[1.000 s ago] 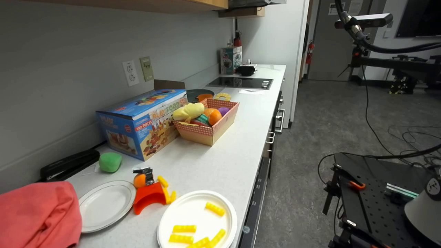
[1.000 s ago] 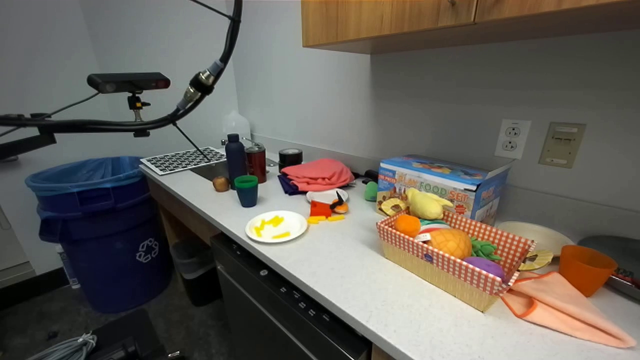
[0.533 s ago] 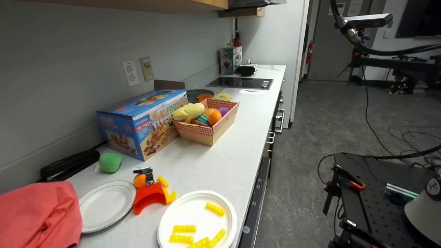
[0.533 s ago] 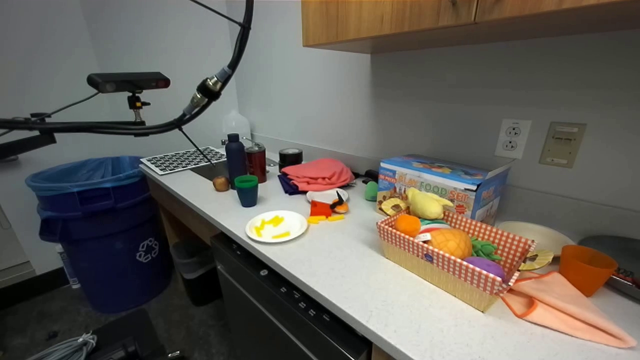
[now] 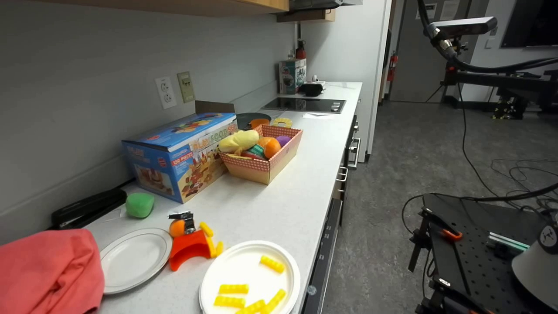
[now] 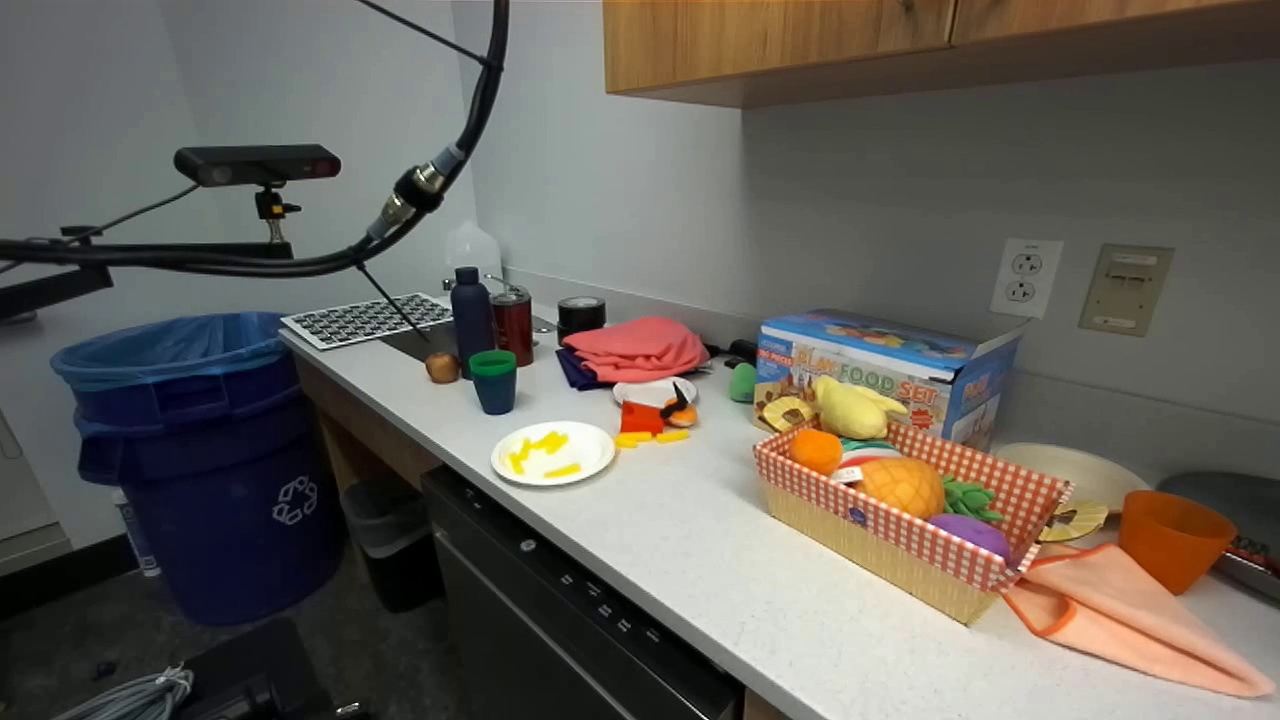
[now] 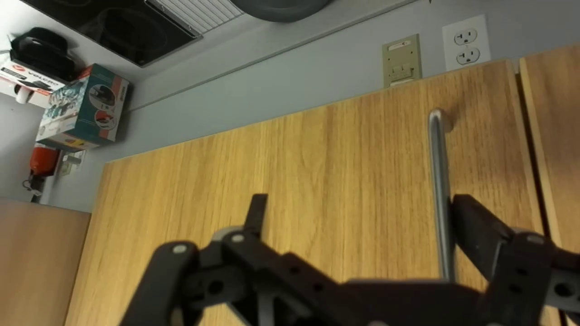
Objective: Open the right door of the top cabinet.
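The top cabinet shows its tan wooden bottom edge in both exterior views (image 5: 196, 6) (image 6: 780, 45). In the wrist view, which stands upside down, a light wooden cabinet door (image 7: 317, 158) fills the middle and looks shut. Its metal bar handle (image 7: 438, 167) is upright near the door's edge, beside the seam to the neighbouring door (image 7: 555, 127). My gripper (image 7: 360, 199) is open in front of this door. The handle lies between the fingers, close against the finger on the picture's right and far from the left one. The handle's far end is hidden behind the gripper. The gripper is out of both exterior views.
Below the cabinet, the counter (image 6: 700, 560) bears a play food box (image 6: 860, 360), a checkered basket (image 6: 860, 540) and plates (image 6: 553, 475). The arm's black cable (image 6: 485, 90) hangs in both exterior views. A camera on a stand (image 6: 258, 165) is near it.
The arm's cable has shifted a little between the oldest frames and now, rightward in one exterior view and leftward in another. It hardly moves over the last half second. Counter objects are unchanged.
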### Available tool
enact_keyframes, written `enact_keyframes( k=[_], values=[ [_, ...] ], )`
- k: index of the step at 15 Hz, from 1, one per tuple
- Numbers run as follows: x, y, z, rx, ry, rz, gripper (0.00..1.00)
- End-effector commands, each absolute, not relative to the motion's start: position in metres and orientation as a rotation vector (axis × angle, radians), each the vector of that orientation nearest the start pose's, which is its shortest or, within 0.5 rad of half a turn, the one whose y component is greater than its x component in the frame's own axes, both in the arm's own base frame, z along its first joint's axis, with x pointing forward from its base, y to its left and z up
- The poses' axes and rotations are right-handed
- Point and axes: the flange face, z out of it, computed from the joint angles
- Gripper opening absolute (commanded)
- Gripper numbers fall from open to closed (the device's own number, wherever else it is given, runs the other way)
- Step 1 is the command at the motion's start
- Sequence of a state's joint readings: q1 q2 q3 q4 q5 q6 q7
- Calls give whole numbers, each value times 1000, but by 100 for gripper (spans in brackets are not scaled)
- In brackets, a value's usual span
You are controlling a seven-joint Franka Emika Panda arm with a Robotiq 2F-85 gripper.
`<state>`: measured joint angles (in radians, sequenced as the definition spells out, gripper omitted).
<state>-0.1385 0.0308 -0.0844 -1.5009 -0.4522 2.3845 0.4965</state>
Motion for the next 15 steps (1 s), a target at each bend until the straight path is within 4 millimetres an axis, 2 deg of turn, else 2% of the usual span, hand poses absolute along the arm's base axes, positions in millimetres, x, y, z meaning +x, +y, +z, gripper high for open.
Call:
enact_keyframes(
  k=[1,9,15],
  values=[
    [565,-169,733,-3012,968,-1492,100],
    [494,-172,730,-2999,1186,-1558,100],
    [422,-190,733,-2924,1434,-1519,100]
  ],
)
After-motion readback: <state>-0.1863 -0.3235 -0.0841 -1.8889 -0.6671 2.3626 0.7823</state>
